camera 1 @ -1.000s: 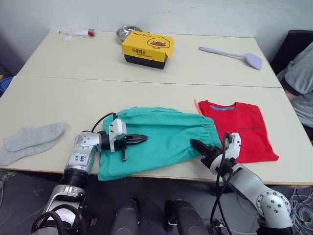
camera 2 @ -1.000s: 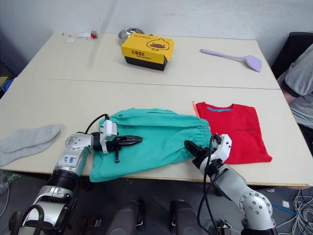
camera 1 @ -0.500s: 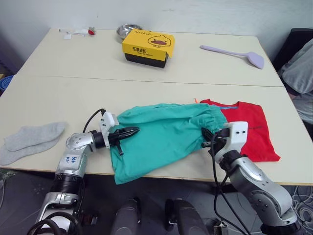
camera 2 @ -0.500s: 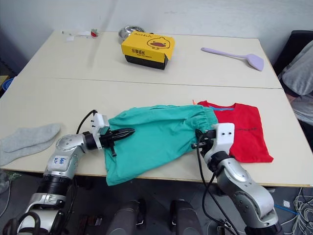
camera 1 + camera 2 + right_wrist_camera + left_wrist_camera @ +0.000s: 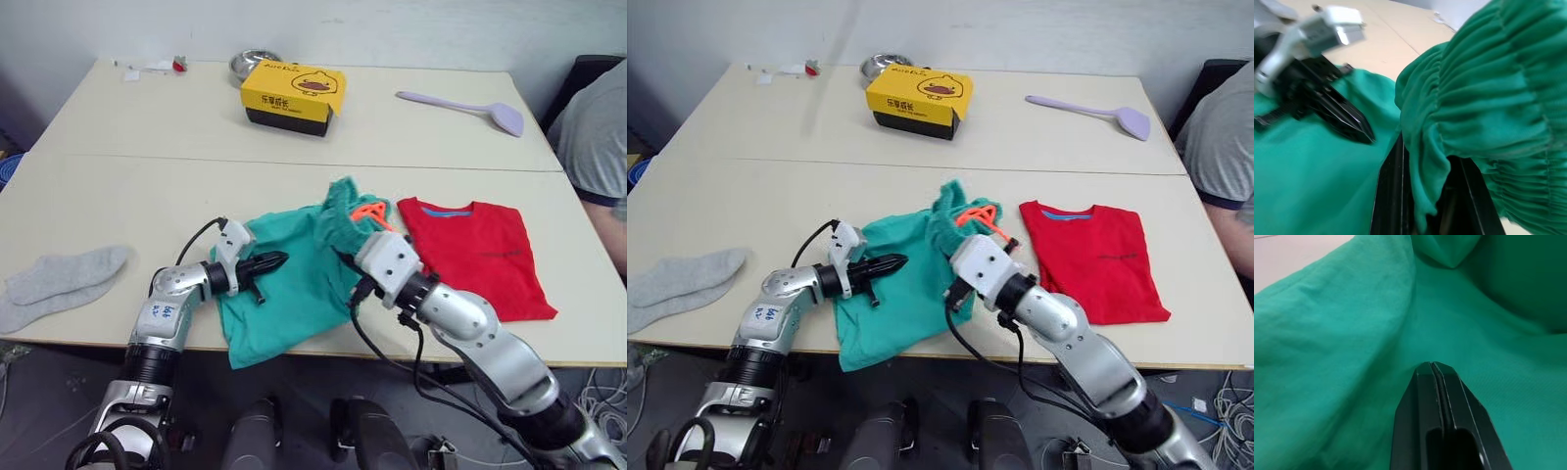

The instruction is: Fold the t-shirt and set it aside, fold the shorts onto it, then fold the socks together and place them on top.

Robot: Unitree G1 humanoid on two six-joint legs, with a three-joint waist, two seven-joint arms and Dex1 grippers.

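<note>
Left eye view: your right pincer [image 5: 355, 262] has hauled the waistband of the shorts [image 5: 294, 284] up and leftward since half a second ago, so they're bunched mid-frame beside the t-shirt [image 5: 477, 255], socks [image 5: 59, 284] far left.

Left wrist view: your left pincer [image 5: 1436, 377] is clenched, pinning teal cloth.

Right wrist view: right pincer is grasping the gathered waistband. Fold's underway.
</note>
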